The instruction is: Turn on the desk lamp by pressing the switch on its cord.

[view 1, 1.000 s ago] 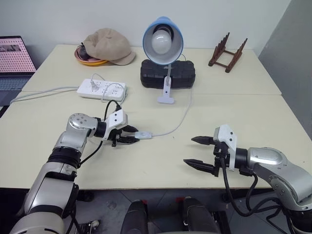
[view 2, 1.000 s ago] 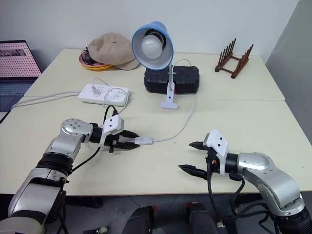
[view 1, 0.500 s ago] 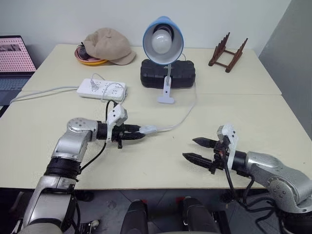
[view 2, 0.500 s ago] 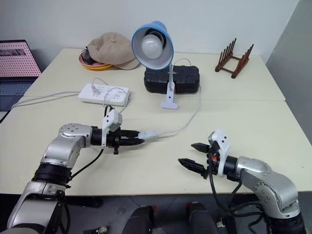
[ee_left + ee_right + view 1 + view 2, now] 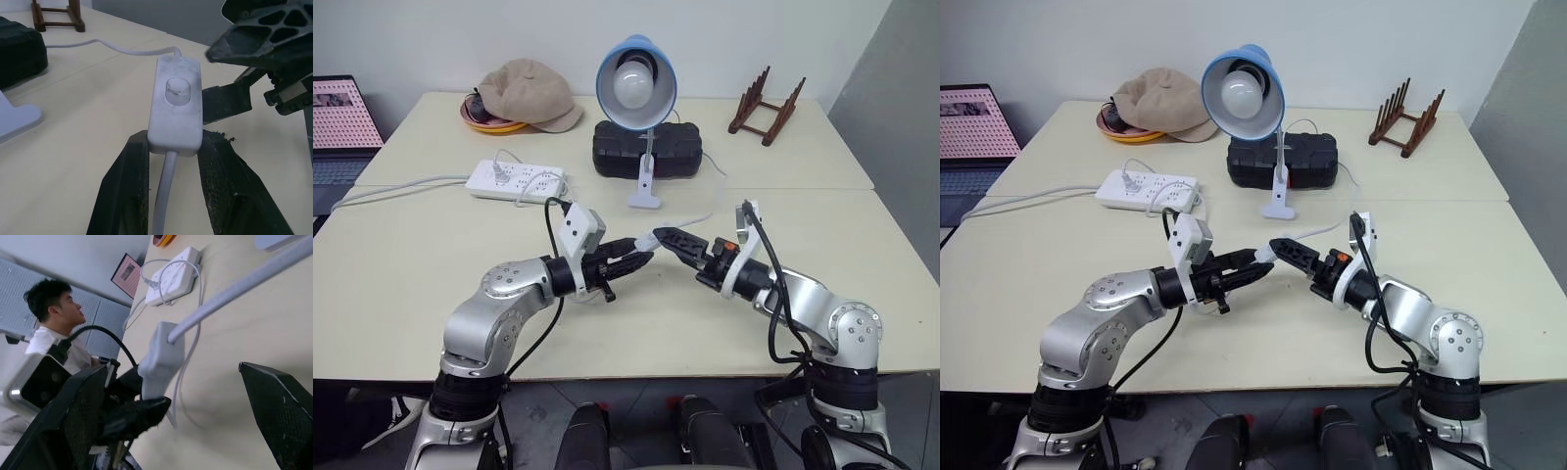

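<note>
The desk lamp, with a light-blue shade and a white bulb, stands clipped upright at the back of the table. Its thin white cord runs forward to the small white switch. My left gripper is shut on the switch's near end and holds it above the table, with the button facing the left wrist camera. My right gripper is open and meets it from the right. One of its black fingers hangs just beyond the switch and the other finger stands beside it.
A white power strip with plugged cables lies back left on the table. A black case sits behind the lamp. A tan hat, a wooden rack and a laptop line the far side. A person stands to the left of the table.
My left gripper has lifted the switch off the table and carried it right, towards the middle. My right gripper has rolled over and moved up and left to the switch.
</note>
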